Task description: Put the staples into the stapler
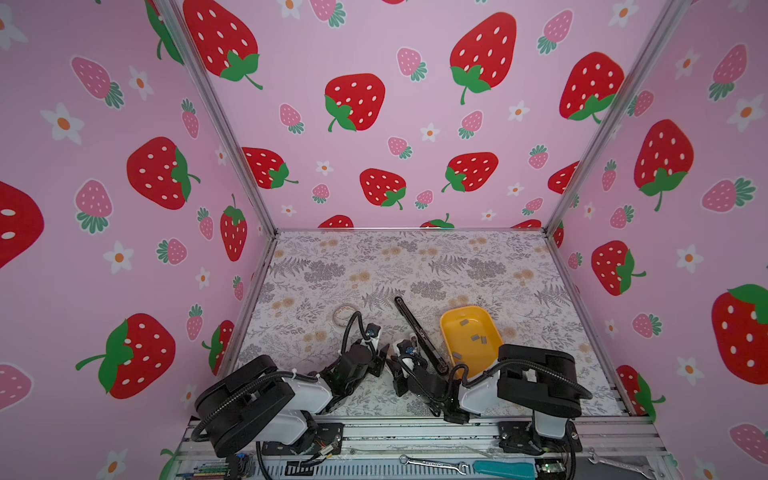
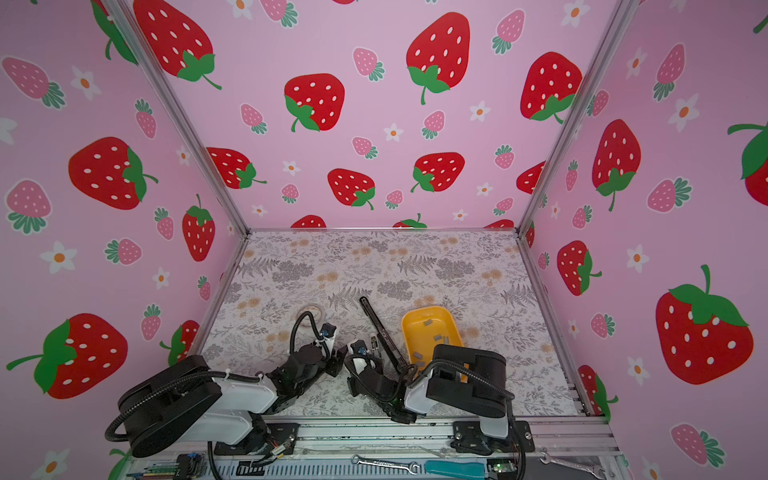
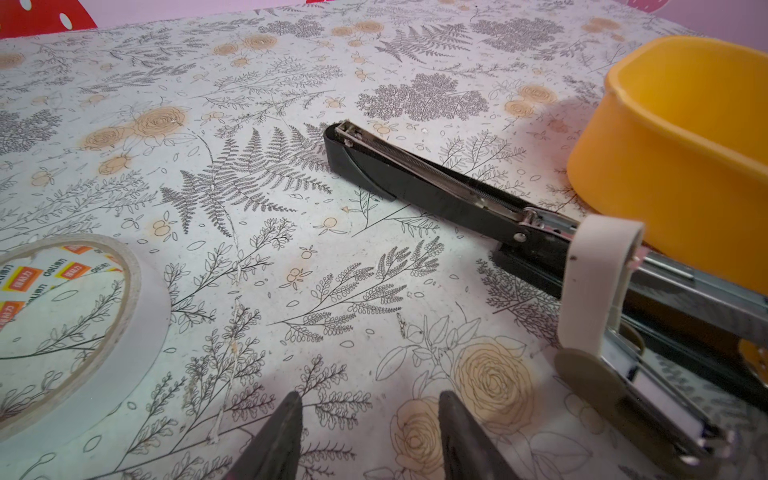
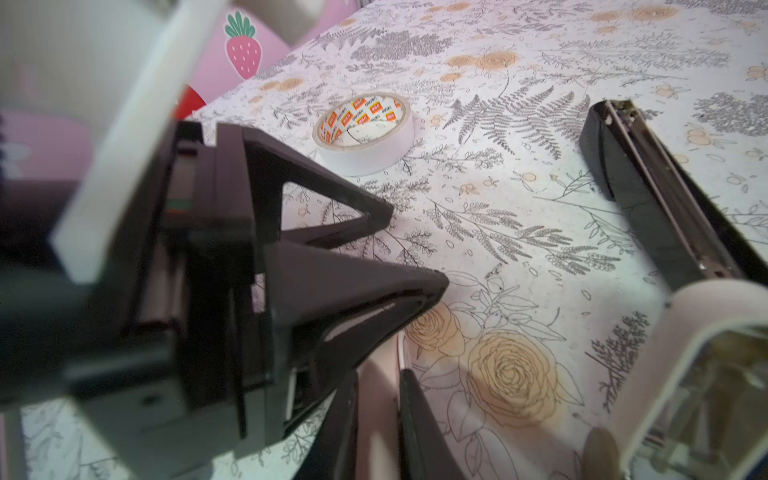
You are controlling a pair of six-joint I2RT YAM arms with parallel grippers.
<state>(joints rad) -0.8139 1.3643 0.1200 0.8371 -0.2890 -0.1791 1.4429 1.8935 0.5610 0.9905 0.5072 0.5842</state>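
The black stapler [image 1: 417, 332] [image 3: 436, 187] [image 4: 656, 199] lies opened out flat on the floral table. Its metal magazine [image 3: 685, 299] is bare, and a white-handled metal tool stands beside it. Several small grey staples [image 1: 475, 338] lie in the yellow tray [image 1: 478, 316] [image 3: 665, 166], right of the stapler. My left gripper [image 1: 384, 353] [image 3: 371, 397] [image 4: 413, 251] hovers open over bare table, left of the stapler's near end, holding nothing. My right gripper [image 1: 393, 360] [image 4: 380, 374] sits close beside it. Its jaws are shut on a pale strip that looks like tape.
A roll of white tape [image 1: 334, 316] [image 3: 141, 316] [image 4: 365, 153] lies flat left of the stapler, just beyond the left arm. Wrenches [image 1: 432, 463] and a teal-handled tool [image 1: 503, 467] rest on the front rail. Strawberry-print walls close in three sides.
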